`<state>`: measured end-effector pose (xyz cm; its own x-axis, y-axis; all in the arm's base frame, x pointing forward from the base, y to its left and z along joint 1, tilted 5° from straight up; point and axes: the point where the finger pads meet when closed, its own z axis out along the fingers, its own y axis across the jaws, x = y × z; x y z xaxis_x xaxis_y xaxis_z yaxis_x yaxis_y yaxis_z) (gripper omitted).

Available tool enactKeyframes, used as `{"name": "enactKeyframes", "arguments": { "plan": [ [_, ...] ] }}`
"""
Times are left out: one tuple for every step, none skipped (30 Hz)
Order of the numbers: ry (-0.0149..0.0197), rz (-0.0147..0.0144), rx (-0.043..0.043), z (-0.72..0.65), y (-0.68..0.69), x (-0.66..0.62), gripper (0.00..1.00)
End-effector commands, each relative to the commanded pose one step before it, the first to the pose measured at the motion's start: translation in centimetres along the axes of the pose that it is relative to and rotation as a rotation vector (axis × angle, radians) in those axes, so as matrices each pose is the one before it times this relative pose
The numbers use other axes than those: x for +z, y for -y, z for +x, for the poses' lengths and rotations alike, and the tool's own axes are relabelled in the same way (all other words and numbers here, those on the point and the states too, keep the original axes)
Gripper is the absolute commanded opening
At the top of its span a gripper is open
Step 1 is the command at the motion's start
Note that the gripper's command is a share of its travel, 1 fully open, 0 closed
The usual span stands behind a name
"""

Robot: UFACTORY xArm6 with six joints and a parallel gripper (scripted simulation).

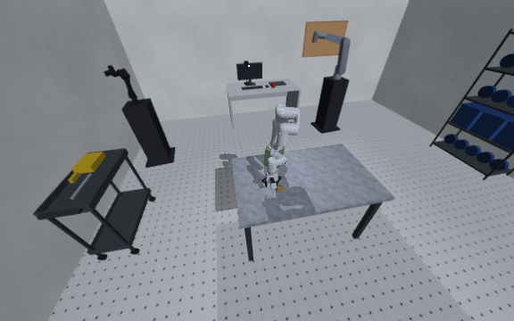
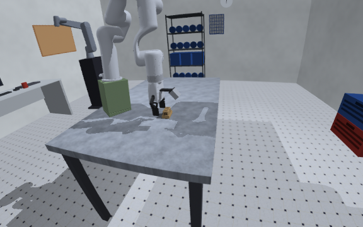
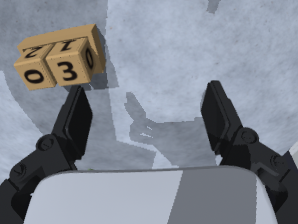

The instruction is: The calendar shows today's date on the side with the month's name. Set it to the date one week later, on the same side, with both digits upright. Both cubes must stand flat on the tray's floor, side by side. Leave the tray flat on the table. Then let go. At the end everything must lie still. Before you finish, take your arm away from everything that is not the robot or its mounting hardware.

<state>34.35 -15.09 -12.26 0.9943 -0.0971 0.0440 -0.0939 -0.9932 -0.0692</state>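
Observation:
The small wooden calendar (image 1: 280, 189) (image 2: 167, 116) stands on the table. In the wrist view its tray (image 3: 60, 35) is at the upper left, with two cubes side by side. The left cube (image 3: 24, 72) shows a 0, and an inverted 2 on the adjoining face. The right cube (image 3: 57, 80) shows an upright 3, an inverted 1 and, on its right side, a 0. The month's name is not readable. My gripper (image 1: 272, 182) (image 2: 159, 110) (image 3: 146, 97) is open and empty beside the calendar. Its left finger's tip appears just below the right cube; contact cannot be told.
The grey table (image 1: 328, 178) (image 2: 131, 148) carries the green base block (image 2: 116, 98) of my arm, behind the gripper. The cart (image 1: 105, 178), the desk (image 1: 261, 91) and the shelf rack (image 1: 507, 102) stand away from the table.

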Motion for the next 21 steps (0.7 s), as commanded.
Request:
{"name": "enactKeyframes", "arguments": {
  "plan": [
    [-0.00545, -0.00129, 0.01001, -0.69, -0.314, -0.103, 1.0],
    [0.0, 0.0, 0.00072, -0.001, 0.0, 0.0, 1.0],
    [0.0, 0.0, 0.00456, -0.007, -0.002, 0.0, 1.0],
    [0.0, 0.0, 0.01097, -0.017, -0.006, 0.0, 1.0],
    [0.0, 0.0, 0.01873, -0.028, -0.01, 0.0, 1.0],
    [0.0, 0.0, 0.0268, -0.04, -0.015, 0.0, 1.0],
    [0.0, 0.0, 0.0343, -0.051, -0.021, 0.0, 1.0],
    [0.0, 0.0, 0.0, 0.0, 0.0, 0.0, 1.0],
    [0.0, 0.0, 0.0, 0.0, 0.0, 0.0, 1.0],
    [0.0, 0.0, 0.04054, -0.059, -0.026, 0.0, 1.0],
    [0.0, 0.0, 0.04499, -0.065, -0.032, 0.0, 1.0],
    [0.0, -0.00001, 0.0473, -0.067, -0.036, 0.0, 1.0],
    [0.0, 0.00001, 0.03288, -0.177, -0.109, -0.001, 1.0],
    [0.0, 0.0, 0.0, -0.403, -0.266, -0.002, 1.0],
    [0.0, 0.0, 0.0, -0.362, -0.239, -0.002, 1.0],
    [0.0, 0.0, 0.0, -0.306, -0.202, -0.001, 1.0],
    [0.0, -0.00001, 0.0, -0.239, -0.157, -0.001, 1.0],
    [0.0, 0.00001, 0.0, -0.166, -0.111, -0.001, 1.0],
    [0.0, -0.00001, 0.0, -0.098, -0.064, 0.0, 1.0],
    [0.0, 0.0, 0.0, -0.041, -0.027, 0.0, 1.0],
    [0.0, 0.0, 0.0, -0.006, -0.004, 0.0, 1.0]
  ]
}}
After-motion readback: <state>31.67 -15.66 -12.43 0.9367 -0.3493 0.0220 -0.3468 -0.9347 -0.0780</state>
